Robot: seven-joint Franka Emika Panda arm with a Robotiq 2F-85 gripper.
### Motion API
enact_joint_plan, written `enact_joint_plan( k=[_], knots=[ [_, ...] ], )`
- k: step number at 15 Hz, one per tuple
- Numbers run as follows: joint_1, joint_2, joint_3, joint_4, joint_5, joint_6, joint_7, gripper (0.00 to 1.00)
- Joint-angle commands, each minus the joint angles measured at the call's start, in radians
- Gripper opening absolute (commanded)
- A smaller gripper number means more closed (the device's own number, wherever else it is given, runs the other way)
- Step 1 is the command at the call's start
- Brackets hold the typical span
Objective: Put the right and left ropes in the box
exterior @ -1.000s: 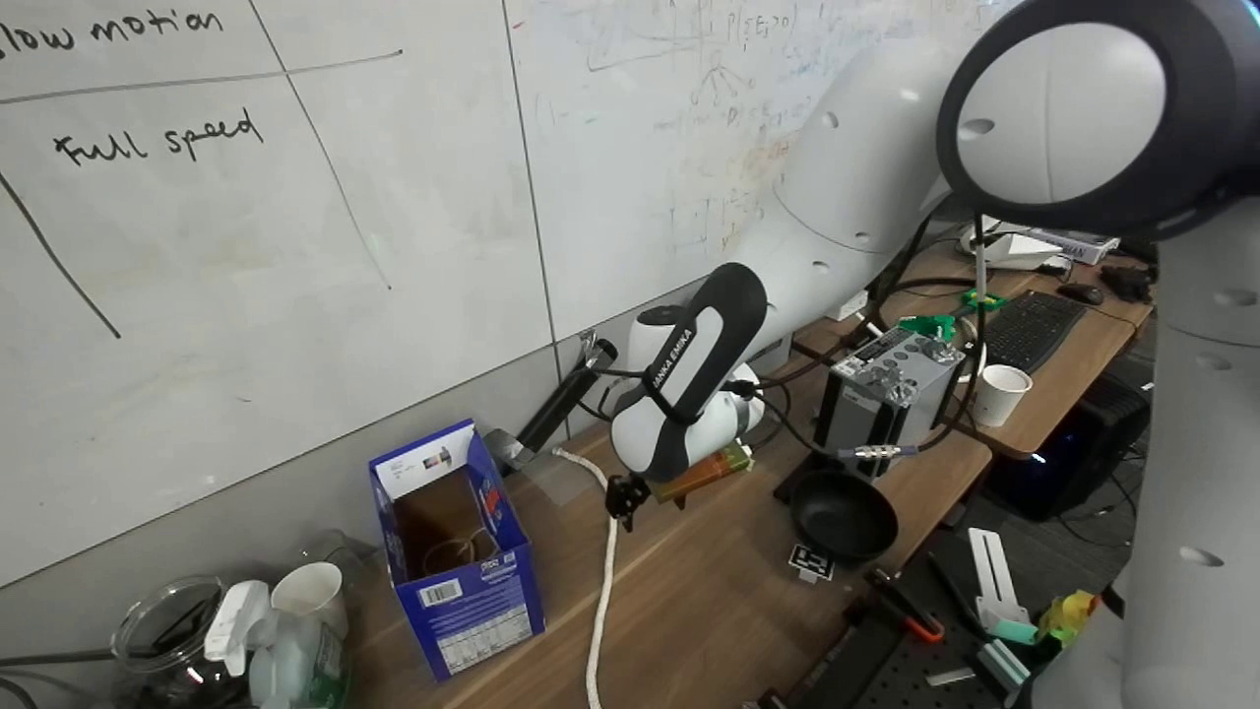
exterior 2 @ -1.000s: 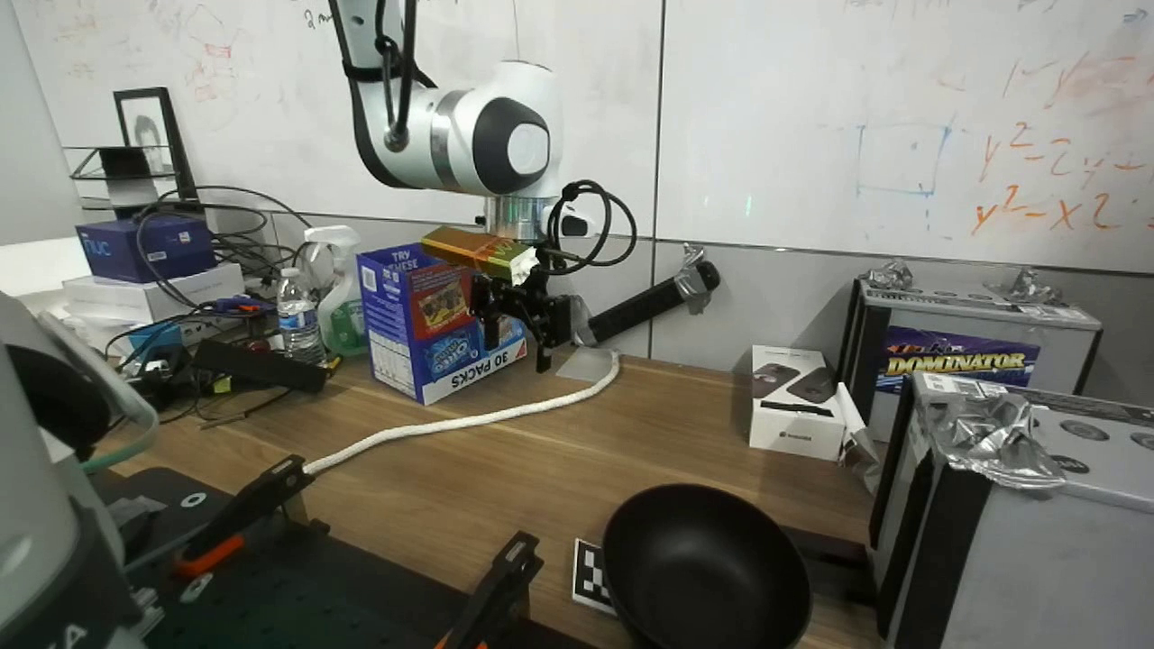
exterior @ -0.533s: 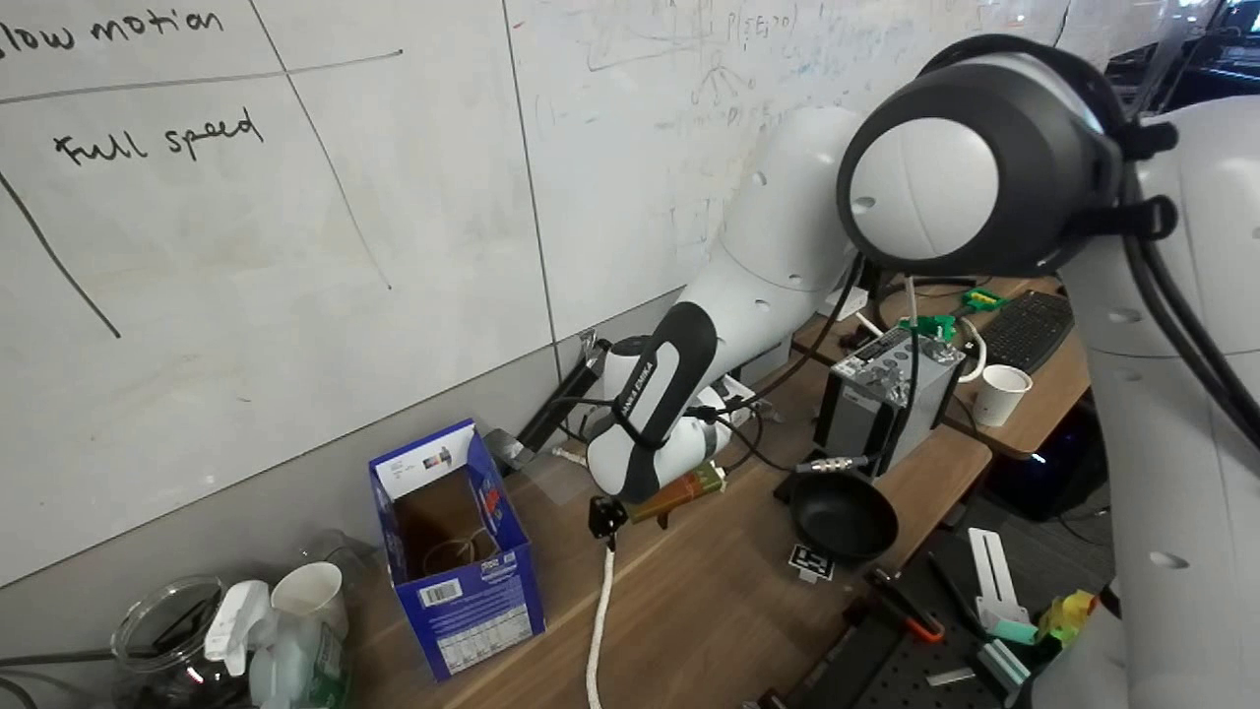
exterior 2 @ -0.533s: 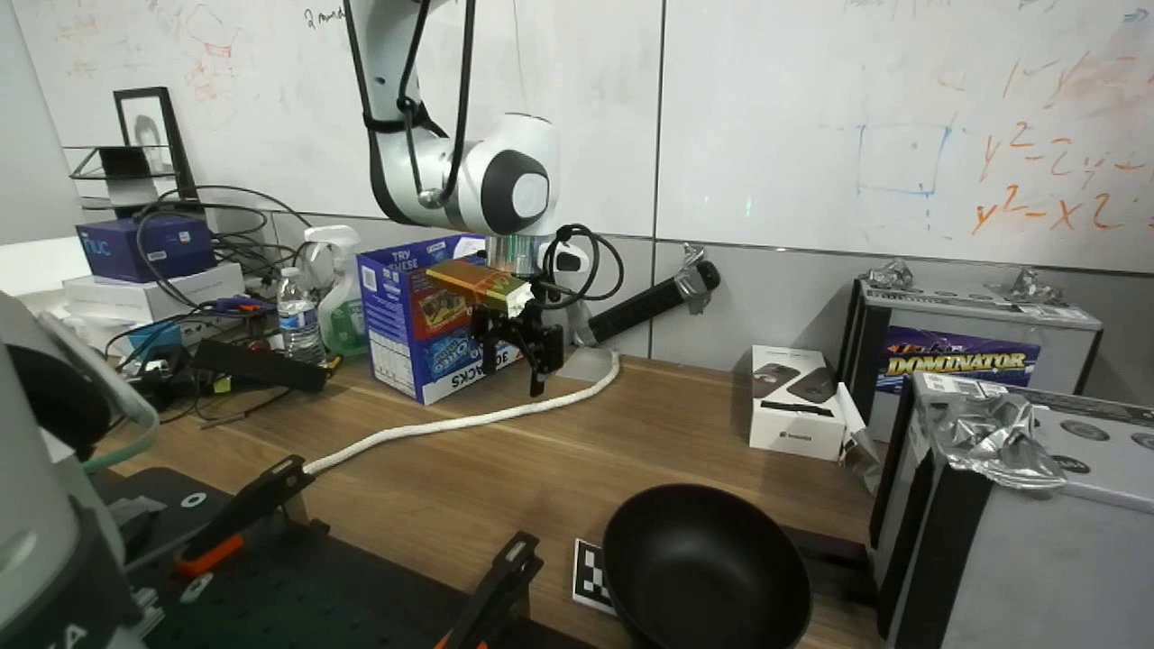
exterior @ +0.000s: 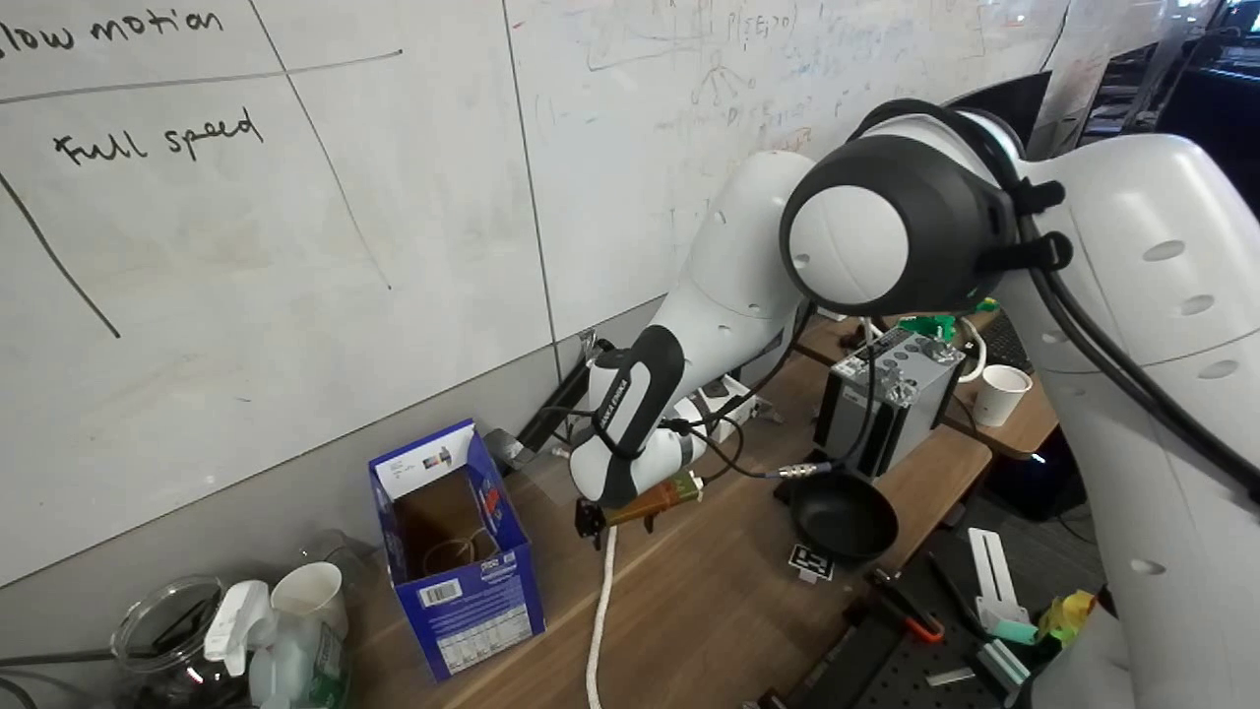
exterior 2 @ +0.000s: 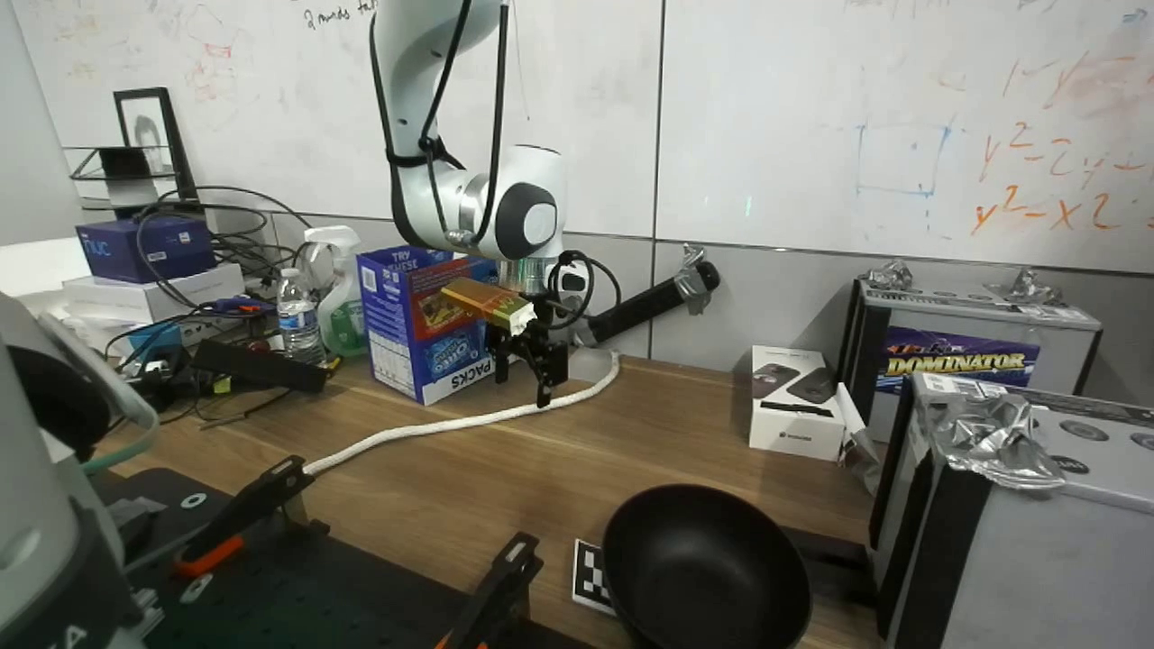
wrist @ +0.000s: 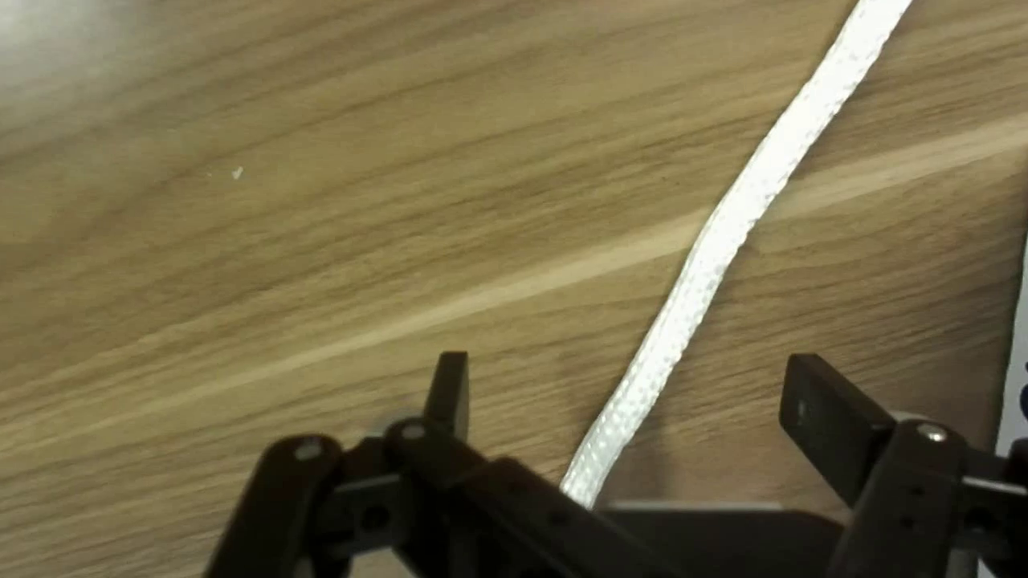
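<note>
Currently, the white rope (exterior: 603,591) lies on the table (exterior: 704,611) beside the box (exterior: 477,612), its long axis running toward the whiteboard (exterior: 246,295). Near the box hangs the gripper (wrist: 626,392), its jaws spread wide (in the wrist view, the rope slants between them).

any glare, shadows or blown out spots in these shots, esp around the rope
Wrist view: the white rope is washed out along its upper stretch, with a soft shadow right of its lower part; the tabletop has pale glare at top left; the gripper fingers look dark. In an exterior view: faint bright streaks on the whiteboard, highlights on crumpled foil at right.
</note>
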Motion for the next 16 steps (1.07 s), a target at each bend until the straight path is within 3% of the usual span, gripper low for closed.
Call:
enact_joint_plan(
  k=[1, 8, 16],
  knots=[
    [0.080, 0.032, -0.057, 0.051, 0.004, -0.007, 0.085, 1.00],
    [0.171, 0.070, -0.119, 0.084, 0.002, -0.017, 0.198, 1.00],
    [0.173, 0.094, -0.121, 0.089, 0.011, -0.013, 0.228, 1.00]
  ],
)
